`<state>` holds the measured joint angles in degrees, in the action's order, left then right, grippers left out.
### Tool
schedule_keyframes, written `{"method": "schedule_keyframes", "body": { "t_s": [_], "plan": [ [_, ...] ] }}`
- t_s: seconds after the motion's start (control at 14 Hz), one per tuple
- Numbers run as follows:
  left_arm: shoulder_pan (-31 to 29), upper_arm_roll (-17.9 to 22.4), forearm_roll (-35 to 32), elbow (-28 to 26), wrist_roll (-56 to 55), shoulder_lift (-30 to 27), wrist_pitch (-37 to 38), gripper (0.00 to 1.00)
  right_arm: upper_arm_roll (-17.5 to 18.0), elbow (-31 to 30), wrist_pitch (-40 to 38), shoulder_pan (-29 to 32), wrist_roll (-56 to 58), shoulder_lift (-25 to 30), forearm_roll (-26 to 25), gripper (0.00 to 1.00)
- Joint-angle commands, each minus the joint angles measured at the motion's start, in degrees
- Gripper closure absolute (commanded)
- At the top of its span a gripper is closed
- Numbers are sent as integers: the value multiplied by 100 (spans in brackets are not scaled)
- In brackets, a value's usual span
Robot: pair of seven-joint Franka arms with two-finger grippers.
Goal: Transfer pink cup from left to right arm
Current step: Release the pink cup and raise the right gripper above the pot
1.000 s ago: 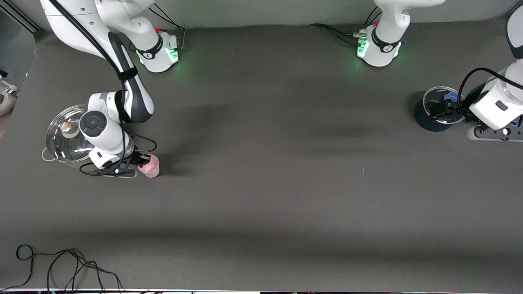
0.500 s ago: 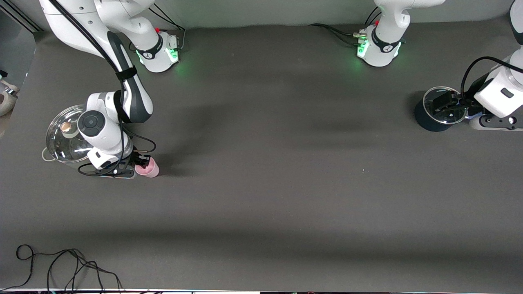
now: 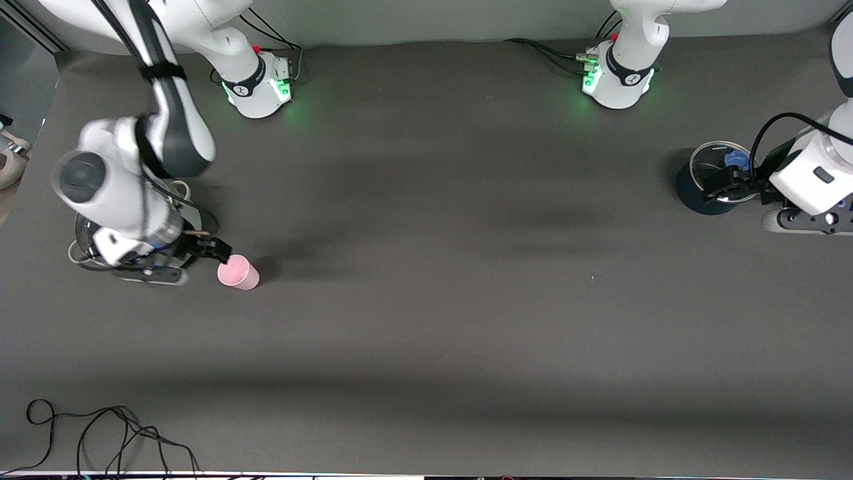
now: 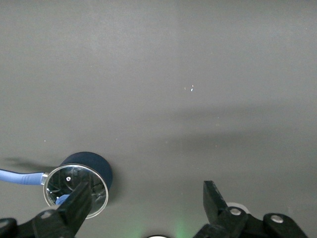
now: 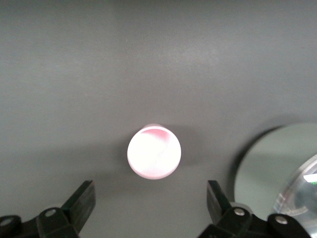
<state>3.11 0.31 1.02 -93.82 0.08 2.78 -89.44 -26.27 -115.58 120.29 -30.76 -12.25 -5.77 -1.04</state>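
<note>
Pink cup [image 3: 237, 273] stands upright, free, near the table's [image 3: 426, 267] right-arm end; right gripper [image 3: 214, 251] spread above it, left gripper [image 3: 723, 181] spread over a dark lidded pot [image 3: 693, 193].

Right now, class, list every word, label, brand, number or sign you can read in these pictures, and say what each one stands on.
No text can be read anywhere.
Dark bands around the two white arm bases carry small white marks: too small to read.
Small pale-pink plastic cup: plain, no print.
Round glass lid on the dark blue pot: no label.
Dark grey table mat: no markings.
</note>
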Motion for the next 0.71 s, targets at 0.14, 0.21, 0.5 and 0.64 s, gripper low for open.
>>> {"method": "schedule_keyframes", "body": {
  "t_s": [0.14,0.21,0.5,0.64],
  "plan": [
    [208,171,12,92,-34,3,137,0,-185,1877,-2339,-71,-102,85,69,1],
    [182,171,12,83,-34,-5,128,0,-212,2220,-2726,-62,-128,85,69,1],
    [-28,-12,21,83,-34,3,119,0,-309,3250,-3616,-53,-50,77,69,1],
    [-143,-136,12,83,-34,3,111,0,-335,3488,-3688,-9,-58,-11,78,1]
  ]
}}
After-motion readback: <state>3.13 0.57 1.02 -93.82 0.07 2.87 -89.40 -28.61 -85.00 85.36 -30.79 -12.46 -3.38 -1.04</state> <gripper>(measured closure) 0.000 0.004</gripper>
